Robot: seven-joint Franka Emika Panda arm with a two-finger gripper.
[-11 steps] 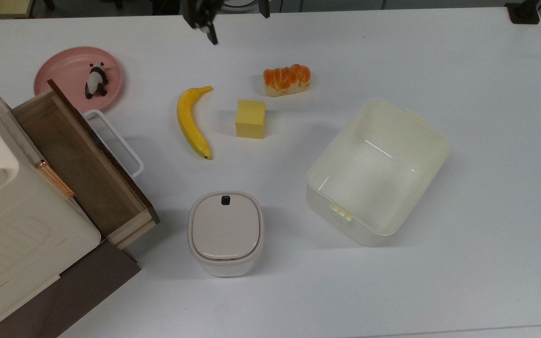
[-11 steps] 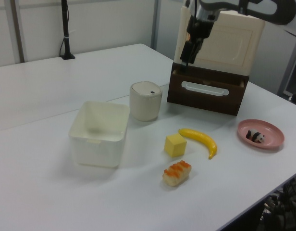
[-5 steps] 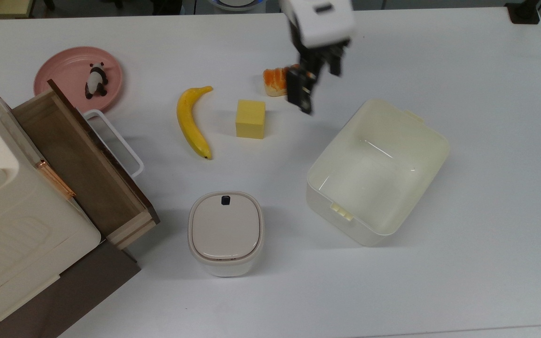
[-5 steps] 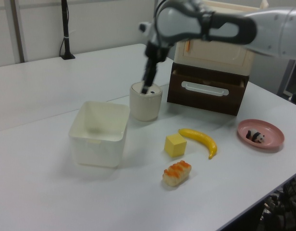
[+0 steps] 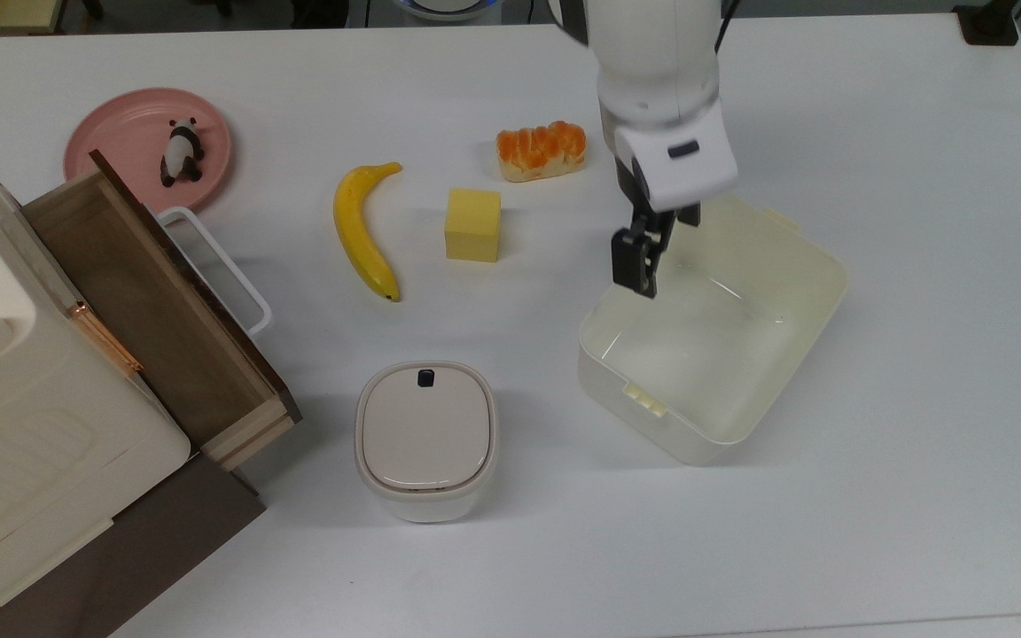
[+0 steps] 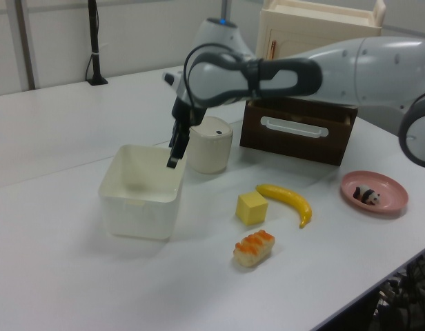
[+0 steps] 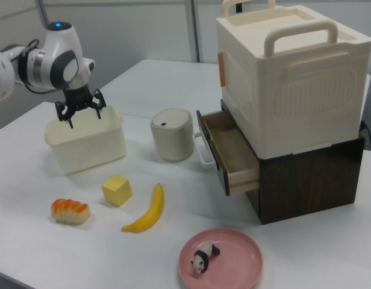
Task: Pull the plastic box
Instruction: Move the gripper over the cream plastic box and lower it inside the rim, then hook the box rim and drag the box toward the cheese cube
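Observation:
The plastic box (image 5: 794,354) is a large cream-white open tub on the table at the top view's right; it also appears as the plastic box (image 6: 140,207) and the plastic box (image 7: 89,147). My gripper (image 5: 642,259) hangs over its rim on the side nearest the yellow cube. In the right view the gripper (image 7: 83,114) is open, fingers spread just above the tub's rim. In the left view the gripper (image 6: 173,157) sits at the tub's far right corner. I cannot tell whether a finger touches the rim. Nothing is held.
A lidded white bin (image 5: 426,439) stands to the box's left in the top view. A yellow cube (image 5: 473,224), banana (image 5: 364,230) and bread (image 5: 541,151) lie beyond. A pink plate (image 5: 112,133) holds a panda. An open drawer (image 5: 156,301) juts from the storage stack.
The arm has swung across the table and come down over the plastic box's rim. The box and the other items have not moved.

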